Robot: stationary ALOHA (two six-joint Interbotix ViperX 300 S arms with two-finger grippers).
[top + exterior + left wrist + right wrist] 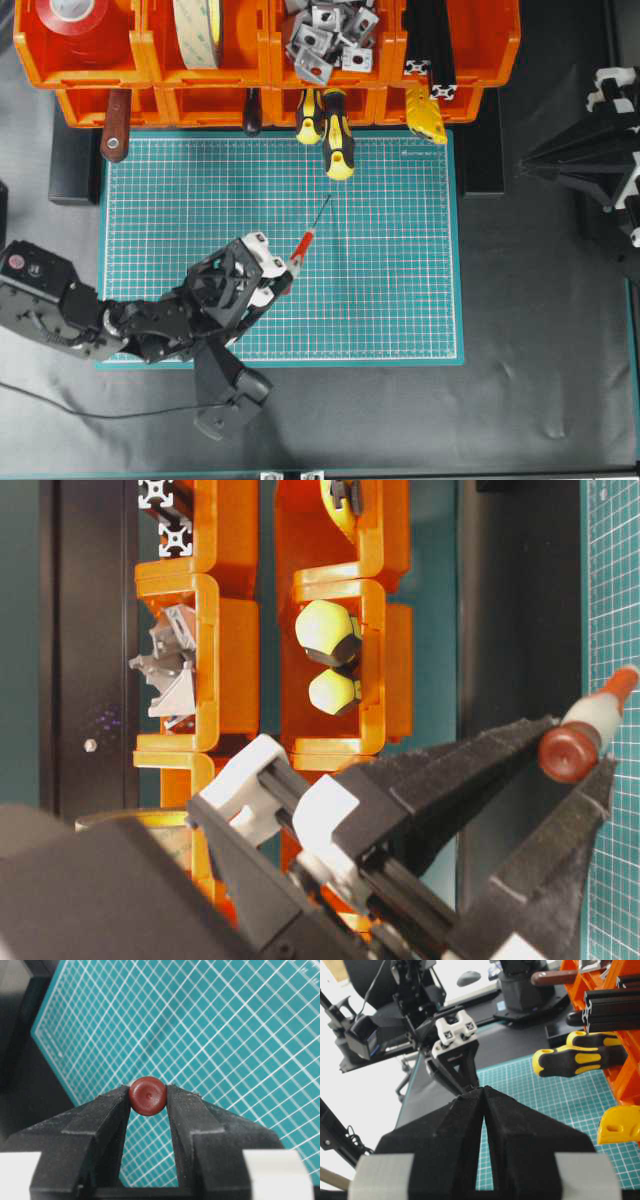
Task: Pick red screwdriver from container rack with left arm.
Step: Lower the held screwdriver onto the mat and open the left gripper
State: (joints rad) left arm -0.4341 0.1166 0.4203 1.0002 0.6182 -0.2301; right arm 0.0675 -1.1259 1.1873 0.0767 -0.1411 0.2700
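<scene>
My left gripper point(287, 268) is shut on the red screwdriver point(303, 244), pinching the rear of its red-and-white handle. The thin shaft points up and away toward the container rack point(200, 100), over the green cutting mat point(400, 280), clear of the rack. In the left wrist view the round red end cap point(148, 1095) sits clamped between the two black fingertips point(112, 1105), with the mat well behind it. The table-level view shows the cap point(568, 752) between the fingers. My right gripper point(483, 1090) is shut and empty, off at the right side.
Two yellow-and-black screwdrivers point(337, 135) stick out of the rack's lower row over the mat's far edge. A dark red-brown handle point(114, 125) hangs at the left. The upper bins hold tape rolls point(75, 20), metal brackets point(325, 35) and black extrusions point(435, 45). The right arm point(600, 150) stands at the right edge.
</scene>
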